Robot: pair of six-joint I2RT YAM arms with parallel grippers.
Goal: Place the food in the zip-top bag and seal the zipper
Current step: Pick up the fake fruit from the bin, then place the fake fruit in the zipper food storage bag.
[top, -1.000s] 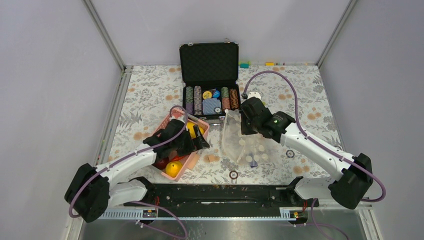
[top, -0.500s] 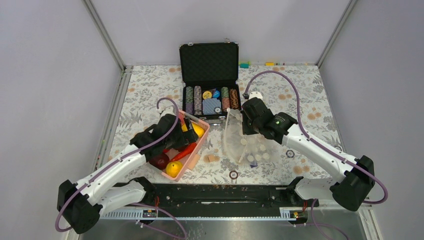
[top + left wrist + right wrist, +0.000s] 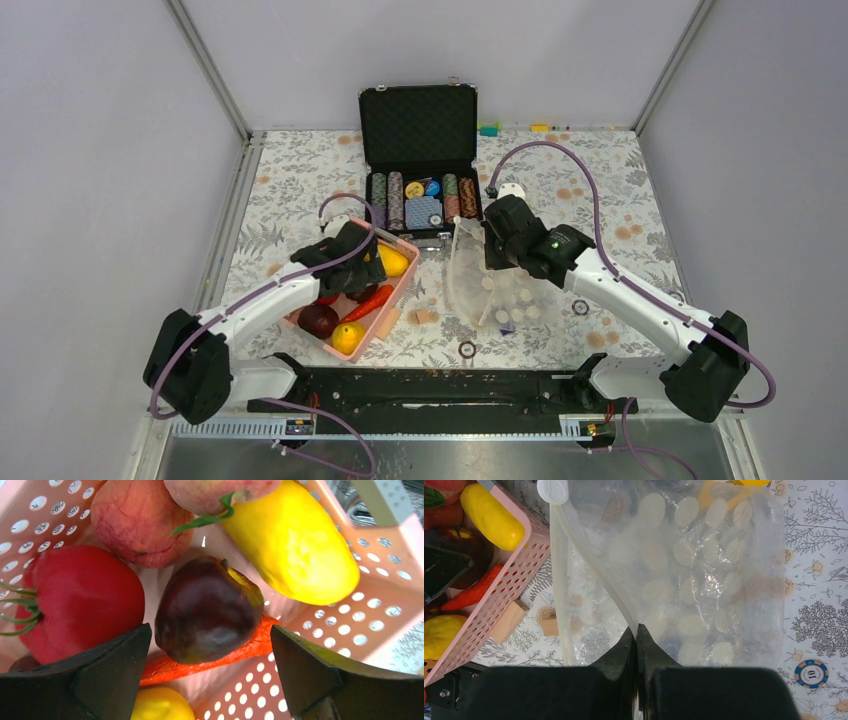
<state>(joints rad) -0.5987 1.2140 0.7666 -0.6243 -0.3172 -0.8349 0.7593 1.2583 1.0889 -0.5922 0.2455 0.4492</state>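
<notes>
In the top external view, the left gripper is seen low over the pink plastic lattice basket, in which the toy food lies. Its jaws are hidden under the wrist. The right gripper is clenched on the upper edge of the clear, white-dotted zip-top bag. The bag is held up just right of the basket, its mouth edge running from far to near.

In the left wrist view, the fingers are spread wide and nothing is grasped. A dark purple round toy fruit is framed between them, on an orange toy carrot. A red toy tomato lies beside it. A long yellow toy fruit lies slanted toward a basket corner, and other pieces are cut off by the frame.

In the right wrist view, the closed jaws are pinched on one lip of the bag's mouth. The thin clear zipper is seen along the side facing the basket. What lies behind the plastic is blurred.
</notes>
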